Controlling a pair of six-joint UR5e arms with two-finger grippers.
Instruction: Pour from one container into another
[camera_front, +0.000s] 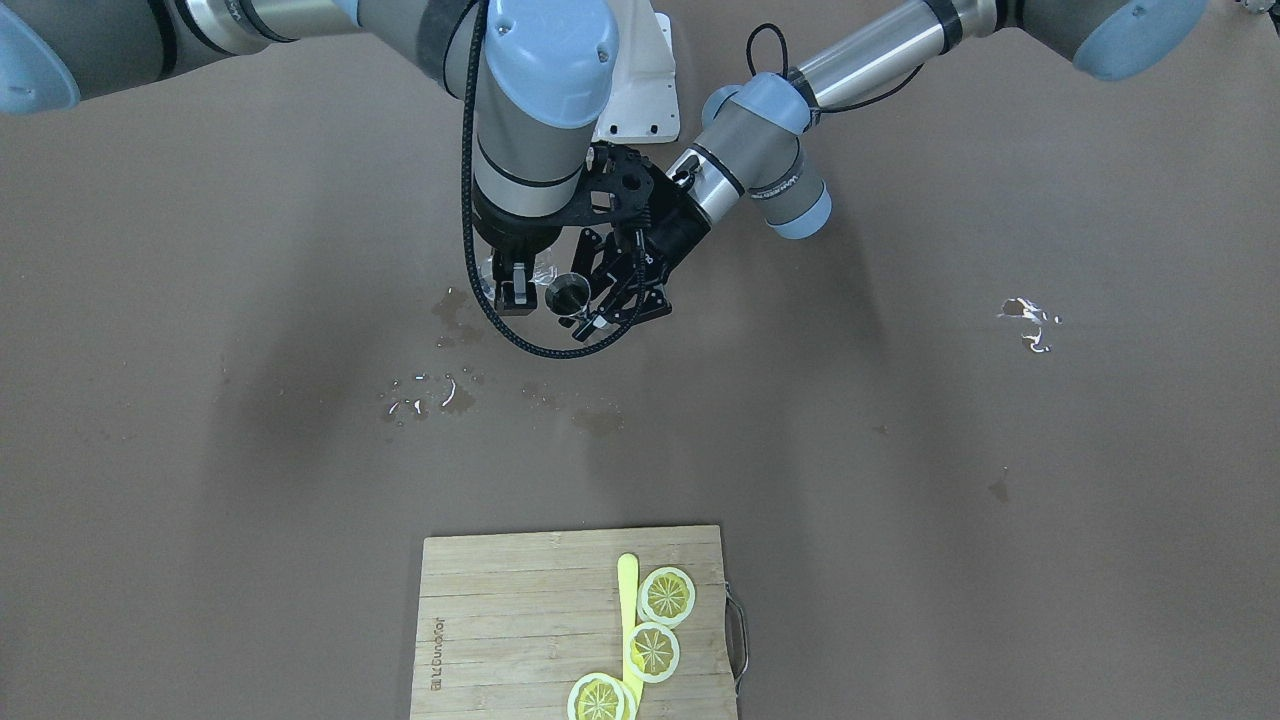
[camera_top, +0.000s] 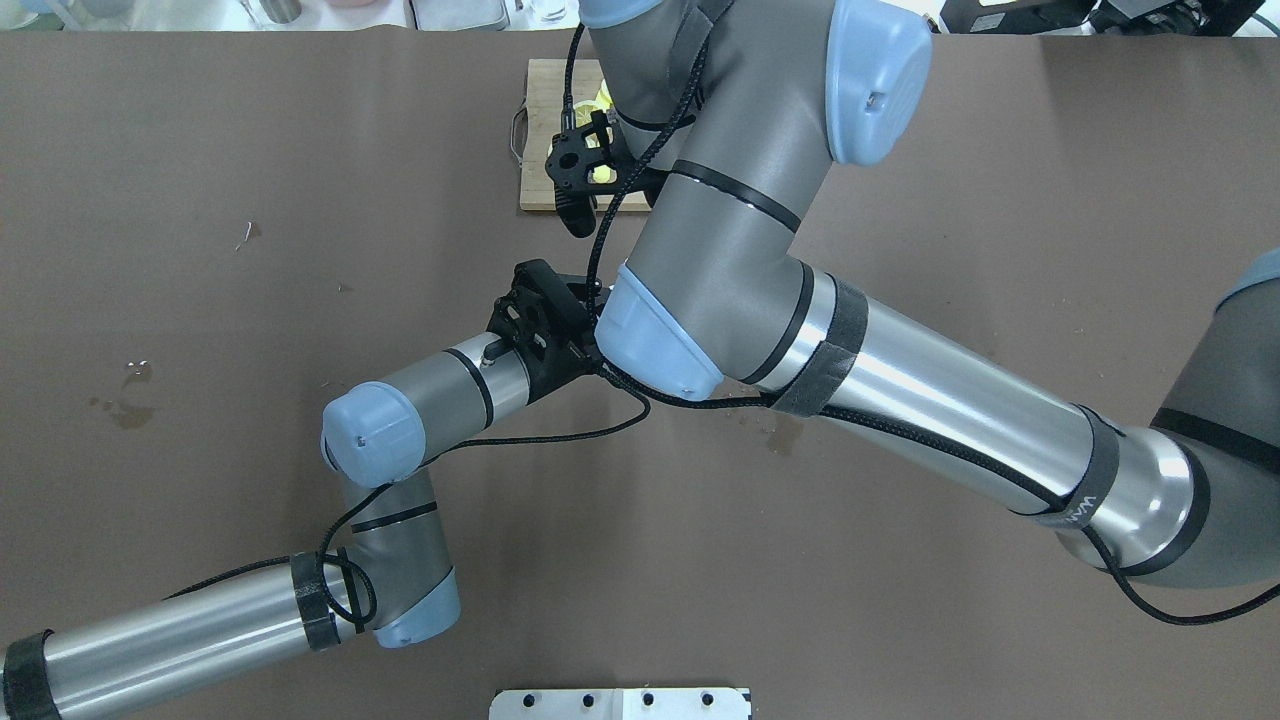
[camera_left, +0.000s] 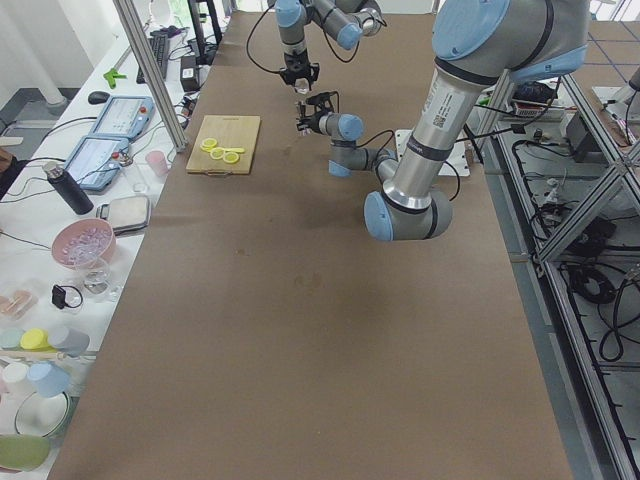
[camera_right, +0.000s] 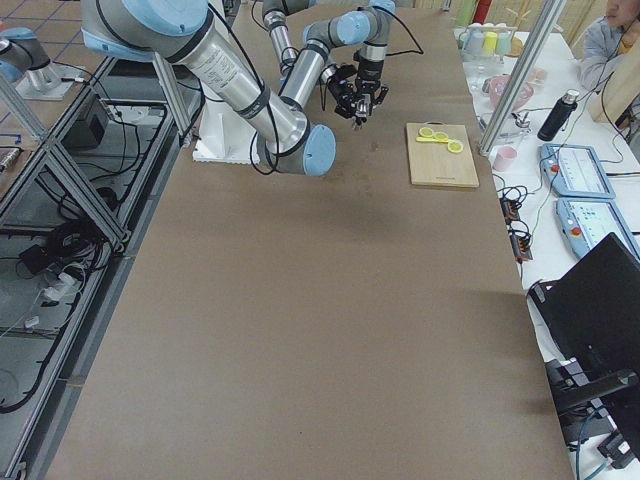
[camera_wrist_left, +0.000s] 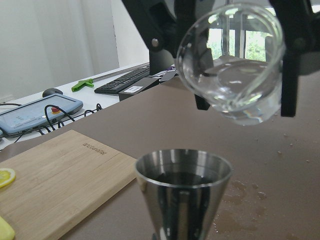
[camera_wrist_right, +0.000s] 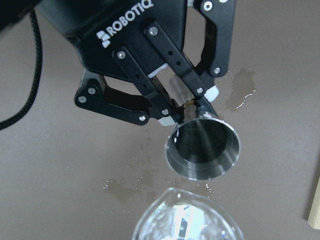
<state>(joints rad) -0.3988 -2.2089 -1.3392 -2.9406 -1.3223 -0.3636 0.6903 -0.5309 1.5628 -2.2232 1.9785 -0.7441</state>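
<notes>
My left gripper (camera_front: 592, 306) is shut on the small metal jigger (camera_front: 568, 294), which it holds upright just above the brown table. The jigger's mouth (camera_wrist_left: 183, 172) is dark inside. My right gripper (camera_front: 515, 287) comes straight down and is shut on the clear glass (camera_front: 540, 270). That glass (camera_wrist_left: 231, 60) is tilted, its mouth above and just beside the jigger's rim, between black fingers (camera_wrist_left: 295, 55). In the right wrist view the glass rim (camera_wrist_right: 187, 220) sits low, with the jigger (camera_wrist_right: 202, 149) in the left gripper (camera_wrist_right: 192, 106) beyond it. I see no stream between them.
Wet patches (camera_front: 440, 385) mark the table under and in front of the grippers, and another spill (camera_front: 1025, 320) lies off to one side. A wooden cutting board (camera_front: 500, 620) with lemon slices (camera_front: 665, 596) and a yellow knife lies at the table's far edge.
</notes>
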